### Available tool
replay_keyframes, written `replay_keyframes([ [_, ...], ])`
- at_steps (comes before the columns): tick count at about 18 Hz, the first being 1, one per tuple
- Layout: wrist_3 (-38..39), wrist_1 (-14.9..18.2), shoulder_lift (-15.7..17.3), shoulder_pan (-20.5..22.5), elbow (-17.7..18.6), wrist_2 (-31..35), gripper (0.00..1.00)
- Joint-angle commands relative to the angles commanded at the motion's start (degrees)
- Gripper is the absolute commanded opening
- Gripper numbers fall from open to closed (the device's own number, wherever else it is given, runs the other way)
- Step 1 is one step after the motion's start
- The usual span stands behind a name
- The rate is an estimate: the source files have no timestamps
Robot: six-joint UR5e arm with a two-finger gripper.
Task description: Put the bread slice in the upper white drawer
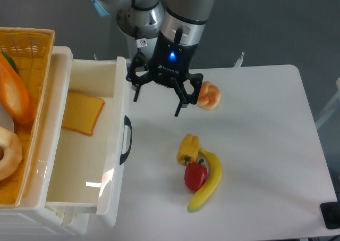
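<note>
— What is called for at this step?

— Judging by how things lie, the placing itself looks done: the bread slice (82,113) is seen lying flat on the floor of the upper white drawer (118,161), toward its far end. What remains is a clean retreat. The tool (158,98) is best lifted straight up and carried away over the bare table (255,134), so that nothing is knocked on the way.

— What could be knocked?

— The small knotted bun (209,95) is found just beside one of the tool's fingers, partly hidden behind it; it is not touched. A sideways sweep toward it should be avoided. The drawer's front panel, with its dark handle (126,140), lies close on the other side, and a low pass there could nudge the drawer.

— How is the tool set?

— Its fingers are spread wide, and nothing is held between them.

— And where is the slice relative to it?

— The slice is well apart from the tool, off to the left in the picture, inside the drawer and beyond the front panel. The tool is poised over the table, outside the drawer. The slice is close to the drawer's wall on the side of the woven yellow basket (33,44). The yellow pepper (188,148), red pepper (195,175) and banana (207,182) are grouped nearer the viewer and need not be approached.
</note>
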State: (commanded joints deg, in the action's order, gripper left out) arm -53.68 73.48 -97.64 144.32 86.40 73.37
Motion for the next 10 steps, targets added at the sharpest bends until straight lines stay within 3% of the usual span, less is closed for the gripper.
replay_keyframes([
  [6,-9.4,-1.3,-3.7,0.0,0.0,9.3,1.00],
  [10,-10.4,-1.9,-6.4,-0.1,0.1,13.5,1.00],
])
